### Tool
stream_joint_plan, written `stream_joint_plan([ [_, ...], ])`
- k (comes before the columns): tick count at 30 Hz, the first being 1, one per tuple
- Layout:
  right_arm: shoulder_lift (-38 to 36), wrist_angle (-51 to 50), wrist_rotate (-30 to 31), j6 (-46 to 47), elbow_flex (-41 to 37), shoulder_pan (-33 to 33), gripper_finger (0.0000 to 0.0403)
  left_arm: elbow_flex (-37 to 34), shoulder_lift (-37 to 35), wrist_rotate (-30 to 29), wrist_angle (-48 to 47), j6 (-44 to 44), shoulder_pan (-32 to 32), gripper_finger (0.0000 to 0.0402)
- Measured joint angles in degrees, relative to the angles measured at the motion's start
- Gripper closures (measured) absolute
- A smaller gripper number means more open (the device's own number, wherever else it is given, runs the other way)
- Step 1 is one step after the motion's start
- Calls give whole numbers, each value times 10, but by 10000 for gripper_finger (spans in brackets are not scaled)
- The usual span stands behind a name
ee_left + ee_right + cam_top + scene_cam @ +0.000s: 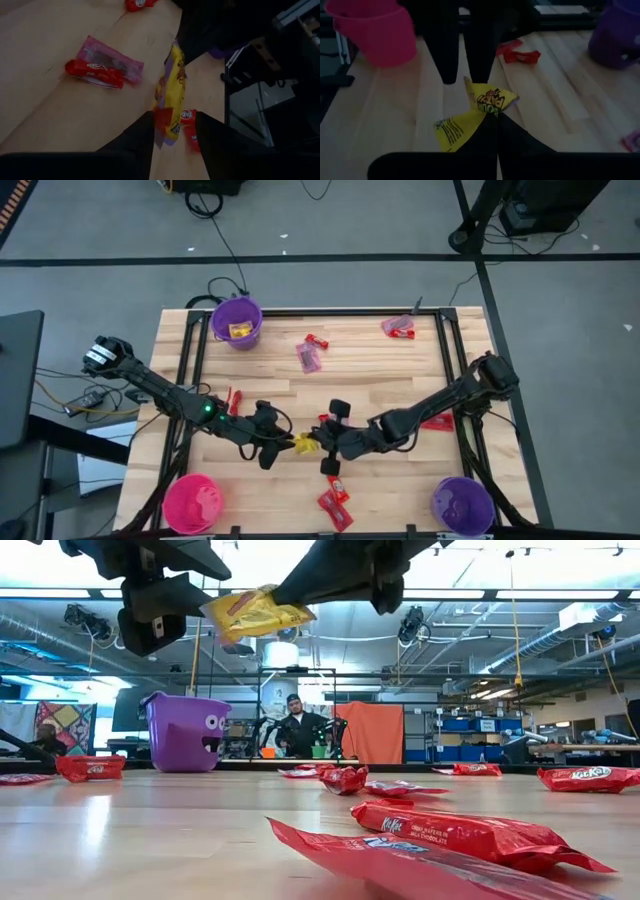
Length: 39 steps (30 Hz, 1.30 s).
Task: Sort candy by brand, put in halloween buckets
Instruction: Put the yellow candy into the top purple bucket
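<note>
A yellow candy packet (305,444) hangs in the air over the table's middle, between my two grippers, high above the wood in the low view (255,612). My right gripper (497,122) reaches in from the table's right and is shut on it. My left gripper (172,135) comes from the left and is open. Its fingers stand on either side of the packet's free end (167,122). One purple bucket (236,321) stands far left with yellow candy inside. The pink bucket (192,502) is near left and the other purple bucket (462,504) near right. My right gripper pinches the yellow packet between its two fingers at a crumpled spot. It comes roughly level from the table's right. The packet is lifted clear and sticks out toward my left gripper. My left gripper: I cannot tell whether its fingers touch the packet.
Red bars lie near the front edge (335,502), by the right arm (438,422) and by the left arm (232,400). A red bar lies on a mauve packet (309,358) farther back, with more candy far right (397,327). A person sits beyond the table (298,730).
</note>
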Motion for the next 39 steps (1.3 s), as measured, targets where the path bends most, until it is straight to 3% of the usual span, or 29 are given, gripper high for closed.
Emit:
stream_joint_plan([
  [10,-1,-6,-31,-23,0,10,398,0,0,-8,-63,-69,2,253],
  [22,-1,10,-29,-27,1,5,398,0,0,-8,-24,-53,2,256],
  [25,-1,11,-29,-27,1,5,398,0,0,-3,-24,-53,2,288],
  [28,-1,11,-29,-23,1,5,398,0,0,4,-23,-42,2,361],
  [30,-1,11,-29,-22,1,5,398,0,0,5,-19,-40,2,389],
  [39,-1,11,-27,-1,1,8,398,0,0,4,-8,-30,2,399],
])
